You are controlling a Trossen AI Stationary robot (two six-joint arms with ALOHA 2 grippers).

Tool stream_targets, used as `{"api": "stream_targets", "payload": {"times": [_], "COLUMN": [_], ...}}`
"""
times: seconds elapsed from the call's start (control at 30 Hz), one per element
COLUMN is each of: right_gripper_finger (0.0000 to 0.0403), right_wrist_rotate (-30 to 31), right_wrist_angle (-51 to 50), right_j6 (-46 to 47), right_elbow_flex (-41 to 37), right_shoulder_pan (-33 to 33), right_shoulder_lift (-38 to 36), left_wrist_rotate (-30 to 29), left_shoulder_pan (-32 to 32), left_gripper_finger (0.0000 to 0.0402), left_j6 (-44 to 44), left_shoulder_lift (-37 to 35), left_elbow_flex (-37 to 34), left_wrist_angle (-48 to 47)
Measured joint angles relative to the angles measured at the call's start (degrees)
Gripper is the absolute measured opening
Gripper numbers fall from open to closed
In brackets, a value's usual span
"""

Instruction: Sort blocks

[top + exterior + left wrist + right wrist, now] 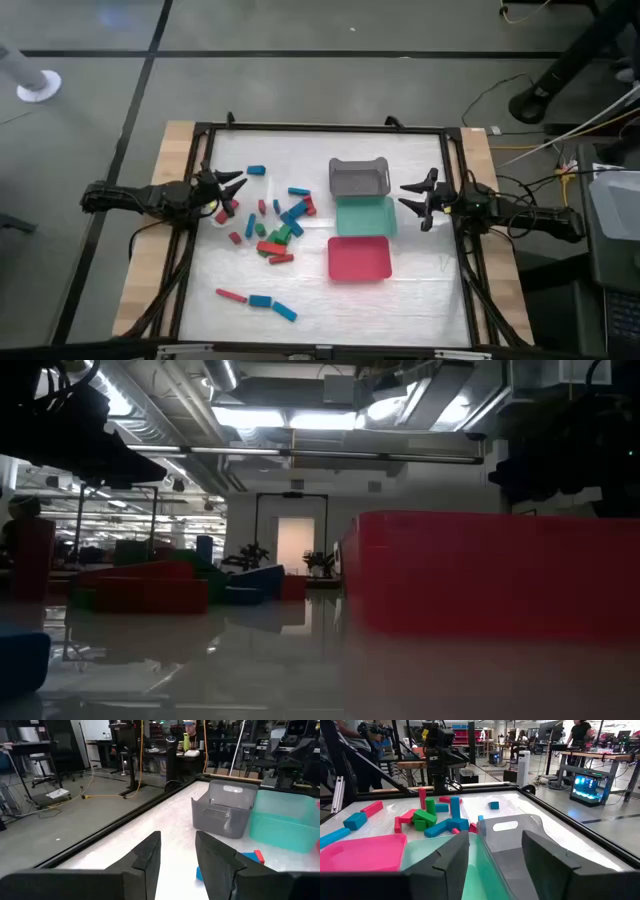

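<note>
Several red, blue and green blocks (279, 226) lie or stand scattered on the white table, left of centre. One blue block (256, 170) lies apart toward the far edge, and two more (259, 300) and a red one lie near the near edge. My left gripper (238, 191) is open at the left end of the pile, touching nothing; its wrist view (177, 845) shows the open fingers above the table. My right gripper (404, 196) is open beside the right rims of the grey and teal trays. Its wrist view (495, 845) looks past them at the blocks (437, 820).
Three trays stand in a column right of the blocks: grey (358, 178) farthest, teal (366, 216) in the middle, red (359, 258) nearest. The red tray (490, 570) fills the low view's right half. A dark frame (320, 128) borders the table.
</note>
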Motion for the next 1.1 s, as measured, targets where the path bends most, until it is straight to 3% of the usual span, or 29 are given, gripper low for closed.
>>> {"api": "stream_targets", "payload": {"times": [1.1], "right_gripper_finger": [0.0186], "right_wrist_rotate": [2.03], "right_wrist_angle": [0.61], "right_j6": [0.00], "right_elbow_flex": [0.00], "right_shoulder_pan": [0.00], "right_shoulder_lift": [0.02], "left_wrist_rotate": [0.00], "left_shoulder_pan": [0.00], "left_gripper_finger": [0.0111], "left_j6": [0.02], "left_shoulder_lift": [0.02], "left_elbow_flex": [0.02], "left_wrist_angle": [0.00]}}
